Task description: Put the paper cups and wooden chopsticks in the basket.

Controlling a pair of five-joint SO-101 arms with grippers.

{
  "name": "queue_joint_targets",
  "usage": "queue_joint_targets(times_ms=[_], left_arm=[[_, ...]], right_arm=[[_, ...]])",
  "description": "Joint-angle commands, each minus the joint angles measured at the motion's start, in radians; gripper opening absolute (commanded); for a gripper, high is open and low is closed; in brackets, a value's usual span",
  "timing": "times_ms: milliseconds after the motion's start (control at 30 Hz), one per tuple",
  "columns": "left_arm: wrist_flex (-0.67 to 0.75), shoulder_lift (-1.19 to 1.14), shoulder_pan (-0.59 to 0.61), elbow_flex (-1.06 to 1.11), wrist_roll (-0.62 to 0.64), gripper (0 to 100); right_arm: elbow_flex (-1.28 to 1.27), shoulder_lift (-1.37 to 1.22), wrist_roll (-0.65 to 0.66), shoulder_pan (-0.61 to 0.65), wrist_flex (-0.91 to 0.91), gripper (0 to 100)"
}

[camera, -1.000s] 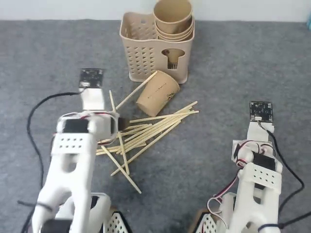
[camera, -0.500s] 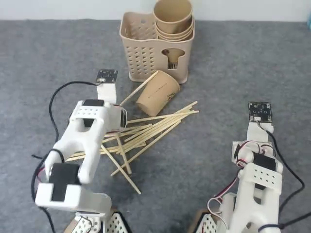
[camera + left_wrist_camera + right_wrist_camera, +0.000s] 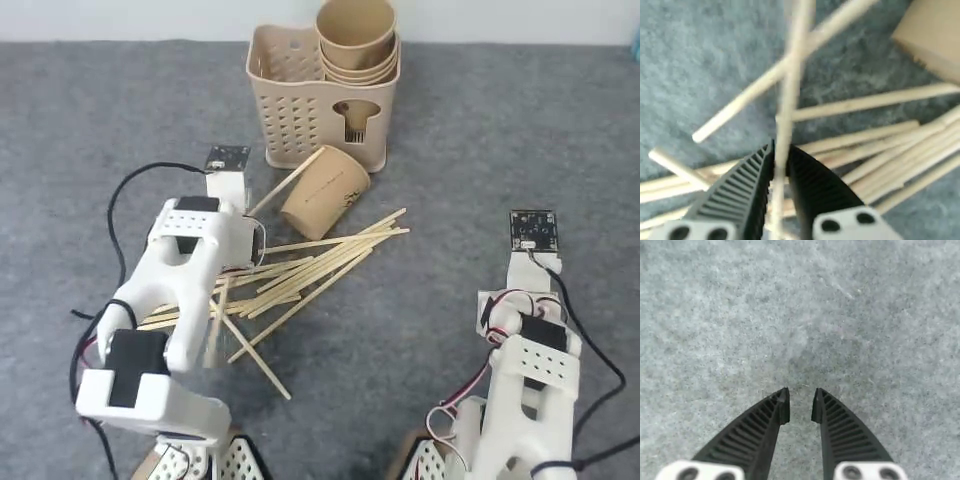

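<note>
While beige perforated basket (image 3: 290, 110) at 12 o'clock holds stacked tan paper cups (image 3: 357, 30), another cup (image 3: 322, 192) lies tipped at its 6 o'clock | pale wooden chopsticks (image 3: 320, 262) scattered (crisscrossed) mid-table | left gripper (image 3: 780, 150) pinching one chopstick (image 3: 792, 65) | right gripper (image 3: 800, 402) narrowly parted

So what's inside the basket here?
A stack of paper cups stands in one side of the basket. The other side's floor is hidden behind its front wall.
</note>
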State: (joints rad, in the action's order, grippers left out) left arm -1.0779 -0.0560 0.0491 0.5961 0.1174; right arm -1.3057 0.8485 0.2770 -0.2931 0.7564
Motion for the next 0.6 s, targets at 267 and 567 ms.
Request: queue_joint_targets(times_ms=[267, 567], left_arm=[[-0.101, 0.344, -0.048, -0.044, -0.049, 1], [-0.13, 0.658, -0.161, -0.045, -0.064, 1]], right_arm=[[0.003, 0.024, 0.018, 0.001, 0.008, 9.5], [0.003, 0.022, 0.018, 0.001, 0.005, 9.5]])
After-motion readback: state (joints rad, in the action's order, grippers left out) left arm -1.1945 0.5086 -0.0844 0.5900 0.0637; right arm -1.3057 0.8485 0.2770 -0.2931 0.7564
